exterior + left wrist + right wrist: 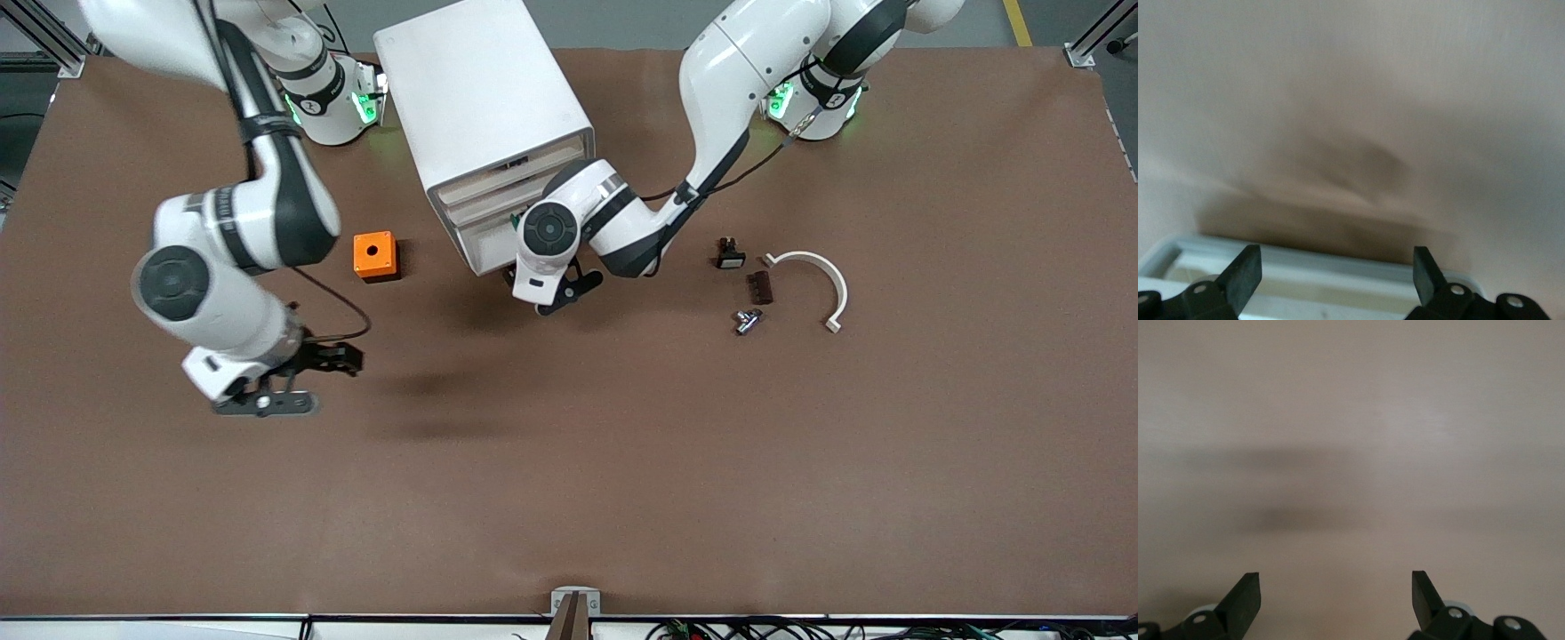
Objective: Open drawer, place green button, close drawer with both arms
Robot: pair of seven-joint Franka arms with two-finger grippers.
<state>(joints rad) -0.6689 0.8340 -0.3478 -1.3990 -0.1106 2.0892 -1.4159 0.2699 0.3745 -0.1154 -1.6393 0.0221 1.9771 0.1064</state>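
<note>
No readable words, brand names, numbers or signs appear in any of the three views. The white cabinet (484,107) has plain faces with nothing printed on them. Near the base of each robot arm, a black band carries a small pale mark, one on the right arm (308,104) and one on the left arm (834,100); these may be logos or lettering, but they cannot be made out. Both wrist views show surfaces and gripper fingers, without markings.

White jointed arms (267,213), black bands, seemingly green-lit bases, black cables.
</note>
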